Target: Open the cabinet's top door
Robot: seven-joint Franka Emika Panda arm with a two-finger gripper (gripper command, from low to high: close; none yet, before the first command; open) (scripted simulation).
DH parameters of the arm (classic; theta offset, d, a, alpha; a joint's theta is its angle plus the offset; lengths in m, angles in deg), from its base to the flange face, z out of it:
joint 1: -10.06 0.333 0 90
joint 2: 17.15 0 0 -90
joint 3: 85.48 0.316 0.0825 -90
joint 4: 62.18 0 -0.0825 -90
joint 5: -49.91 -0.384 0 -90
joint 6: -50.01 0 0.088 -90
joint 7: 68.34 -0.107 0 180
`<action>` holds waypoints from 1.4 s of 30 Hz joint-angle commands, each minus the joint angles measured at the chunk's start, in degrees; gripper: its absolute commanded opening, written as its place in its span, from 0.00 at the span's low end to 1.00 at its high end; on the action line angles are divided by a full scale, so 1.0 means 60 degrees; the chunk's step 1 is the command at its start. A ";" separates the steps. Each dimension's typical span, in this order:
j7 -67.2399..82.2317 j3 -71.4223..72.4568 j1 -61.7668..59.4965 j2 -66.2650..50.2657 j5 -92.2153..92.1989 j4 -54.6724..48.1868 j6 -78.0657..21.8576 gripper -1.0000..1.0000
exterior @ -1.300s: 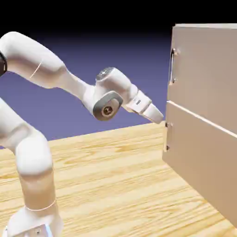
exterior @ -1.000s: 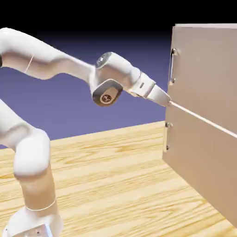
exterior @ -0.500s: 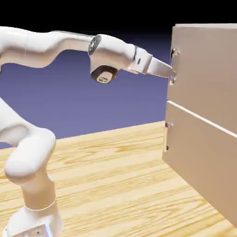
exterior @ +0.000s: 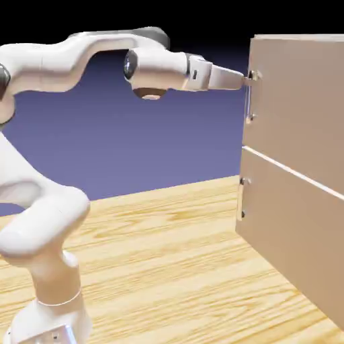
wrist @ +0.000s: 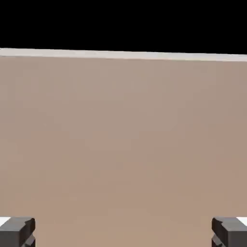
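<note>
Wood-grain table carries flat beige cabinet, cut off at right. Tool spread wide, level at top door handle's upper end; contact unclear.

Hand view: only 2 fingertips show, cut by bottom edge; the top door fills most of the view ahead, handle unseen between jaws. Cabinet cropped right.

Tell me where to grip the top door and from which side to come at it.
Grip the slim vertical handle at the top door's near edge, mid-bar. Come in level from the exterior view's left, as the open end effector now points, fingers either side of the bar.
</note>
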 commanded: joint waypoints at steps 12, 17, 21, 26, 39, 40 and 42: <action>0.3464 0.2276 -0.2187 0.0527 -0.4985 -0.1532 0.0028 0.50; 0.4907 0.3224 -0.3099 0.0747 -0.7062 -0.2170 0.0039 0.50; 0.6062 0.3982 -0.3828 0.0923 -0.8723 -0.2680 0.0049 0.50; 0.7190 0.4723 -0.4540 0.1095 -1.0347 -0.3179 0.0058 0.50; 0.7991 0.4927 -0.4728 0.0206 -1.0348 -0.3262 -0.0637 0.00; 0.8167 0.4697 -0.4382 0.0077 -1.0344 -0.3009 -0.0760 0.00; 0.8535 0.4226 -0.3690 -0.0185 -1.0344 -0.2534 -0.0983 0.00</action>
